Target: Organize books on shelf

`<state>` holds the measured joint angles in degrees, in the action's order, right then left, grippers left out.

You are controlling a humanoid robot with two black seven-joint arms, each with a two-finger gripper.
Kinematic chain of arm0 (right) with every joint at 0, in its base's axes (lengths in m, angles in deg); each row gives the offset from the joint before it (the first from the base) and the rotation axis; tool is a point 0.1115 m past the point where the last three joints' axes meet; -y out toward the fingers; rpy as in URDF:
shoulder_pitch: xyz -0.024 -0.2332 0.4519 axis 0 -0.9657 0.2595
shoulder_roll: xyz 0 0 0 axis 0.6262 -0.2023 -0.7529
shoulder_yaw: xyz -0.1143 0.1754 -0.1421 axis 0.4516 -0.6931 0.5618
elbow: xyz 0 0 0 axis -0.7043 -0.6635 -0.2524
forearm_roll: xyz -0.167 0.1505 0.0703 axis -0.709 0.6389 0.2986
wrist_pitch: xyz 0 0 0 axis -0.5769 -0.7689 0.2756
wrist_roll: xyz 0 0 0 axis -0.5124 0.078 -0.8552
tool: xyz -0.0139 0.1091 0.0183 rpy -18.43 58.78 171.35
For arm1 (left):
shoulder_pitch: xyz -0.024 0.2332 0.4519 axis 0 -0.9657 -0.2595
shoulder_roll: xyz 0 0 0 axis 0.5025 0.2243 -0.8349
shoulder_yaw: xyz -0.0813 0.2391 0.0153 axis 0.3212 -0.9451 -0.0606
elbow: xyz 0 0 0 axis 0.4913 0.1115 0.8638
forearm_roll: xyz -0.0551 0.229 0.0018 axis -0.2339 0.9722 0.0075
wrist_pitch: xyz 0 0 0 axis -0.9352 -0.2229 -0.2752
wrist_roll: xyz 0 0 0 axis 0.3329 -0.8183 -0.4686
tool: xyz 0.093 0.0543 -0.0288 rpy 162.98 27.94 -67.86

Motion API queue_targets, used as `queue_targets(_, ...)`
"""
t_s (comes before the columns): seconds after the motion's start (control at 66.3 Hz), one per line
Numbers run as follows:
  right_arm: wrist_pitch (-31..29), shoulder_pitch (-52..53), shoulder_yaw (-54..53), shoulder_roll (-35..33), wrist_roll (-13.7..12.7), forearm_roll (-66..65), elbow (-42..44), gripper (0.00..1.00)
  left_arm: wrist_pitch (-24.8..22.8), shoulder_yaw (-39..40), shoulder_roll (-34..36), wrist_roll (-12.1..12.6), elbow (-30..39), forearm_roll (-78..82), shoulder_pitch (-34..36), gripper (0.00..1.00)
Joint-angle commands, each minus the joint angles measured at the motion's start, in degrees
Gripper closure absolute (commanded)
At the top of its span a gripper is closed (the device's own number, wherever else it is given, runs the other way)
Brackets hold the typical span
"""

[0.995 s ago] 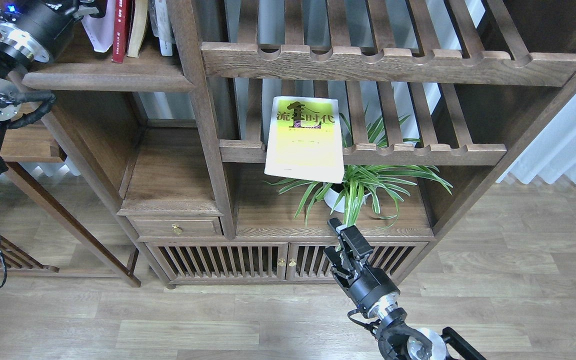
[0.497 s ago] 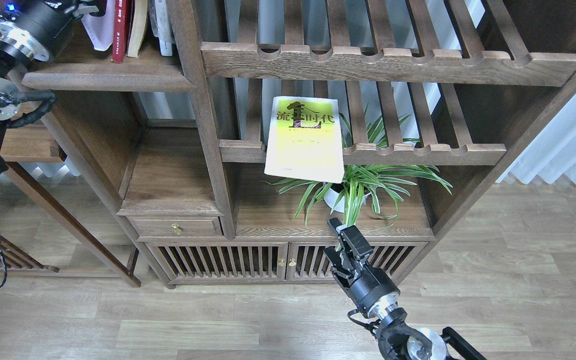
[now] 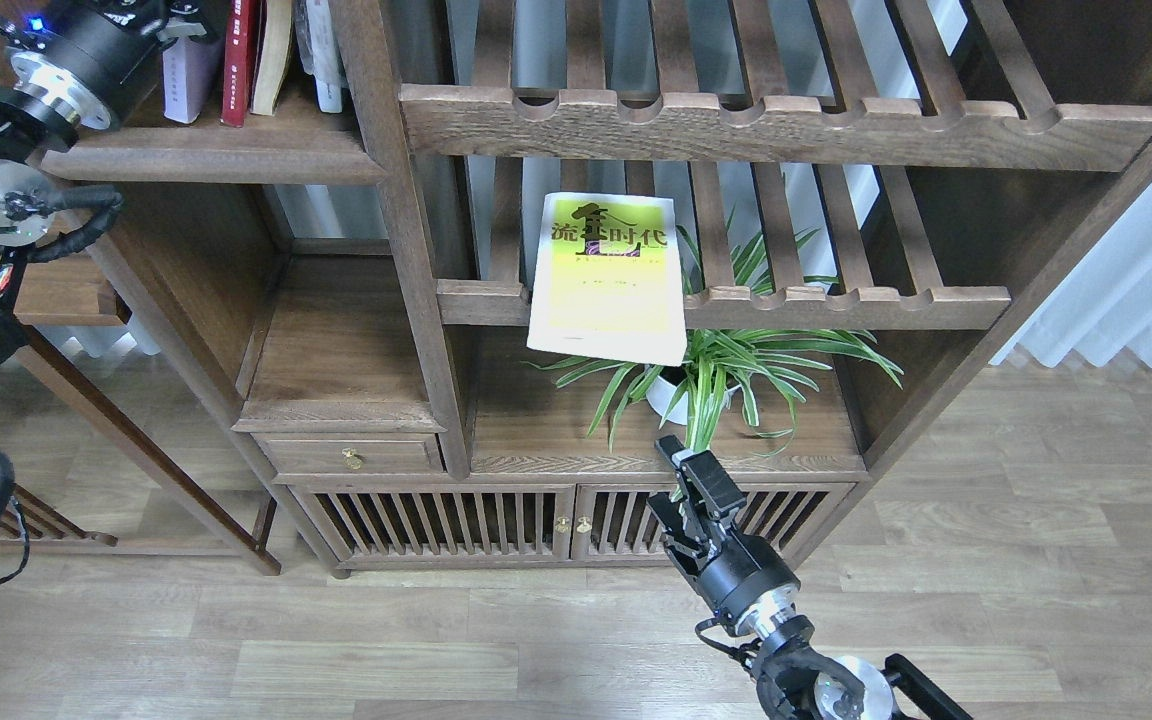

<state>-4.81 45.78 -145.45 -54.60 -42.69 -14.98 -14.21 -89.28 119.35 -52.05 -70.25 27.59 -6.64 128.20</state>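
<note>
**Inspector:** What has moved since the earlier frame?

**Operator:** My left pincer (image 3: pixel 171 18) has pushed further in along the shelf (image 3: pixel 216 160), and the pale book (image 3: pixel 181 70) beside it now stands straighter, against the dark red book (image 3: pixel 239 60). Its fingers run out of view at the top, so I cannot tell whether they are parted or gripping. My right pincer (image 3: pixel 681 470) has not shifted; its fingers are wide open, with nothing between them.

**Inspector:** Meaning for the task?

**Operator:** I judge the upper row is nearly squared. The yellow-green book (image 3: pixel 608 275) remains well above and just left of the right pincer, lying flat on the slatted rack (image 3: pixel 836 305), its near edge overhanging the front rail.

**Inspector:** Edges and clearance?

**Operator:** The overhang gives a free lip to pinch. The spider plant (image 3: pixel 726 370) sits between that pincer and the book, its leaves reaching under the corner. The upright post (image 3: pixel 416 250) stands left of the book; open floor (image 3: pixel 1036 560) lies right of the pincer.
</note>
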Motion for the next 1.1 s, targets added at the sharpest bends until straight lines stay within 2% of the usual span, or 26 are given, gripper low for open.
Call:
queue_targets(0.0,0.00,0.00,-0.33,0.00,-0.01,0.00,0.00,0.01,0.00,0.20,-0.06,-0.31,0.09,-1.54,0.36,0.30)
queue_targets(0.09,0.00,0.00,-0.33,0.00,-0.01,0.00,-0.08,0.01,0.00,0.02,0.03,-0.05,0.70,-4.44,0.45,0.00)
queue_targets(0.301,0.18,-0.09,-0.42,0.00,-0.10,0.00,-0.87,0.01,0.00,0.20,1.26,0.48,2.54,-5.41,-0.08,0.00)
queue_targets(0.497,0.44,-0.61,-1.13,0.00,-0.19,0.00,-1.93,0.01,0.00,0.11,6.44,2.15,11.15,-10.24,-5.17,0.00)
queue_targets(0.739,0.44,-1.40,-1.48,0.00,-0.19,0.00,-3.25,0.01,0.00,2.13,8.37,1.71,19.15,-11.30,-14.67,0.00)
queue_targets(0.965,0.53,-1.49,-1.92,0.00,-0.19,0.00,-3.34,0.01,0.00,3.98,8.55,2.23,25.13,-11.39,-15.28,0.00)
queue_targets(1.085,0.53,-1.49,-1.92,0.00,-0.19,0.00,-3.34,0.01,0.00,4.77,9.43,2.41,29.53,-11.74,-18.01,0.00)
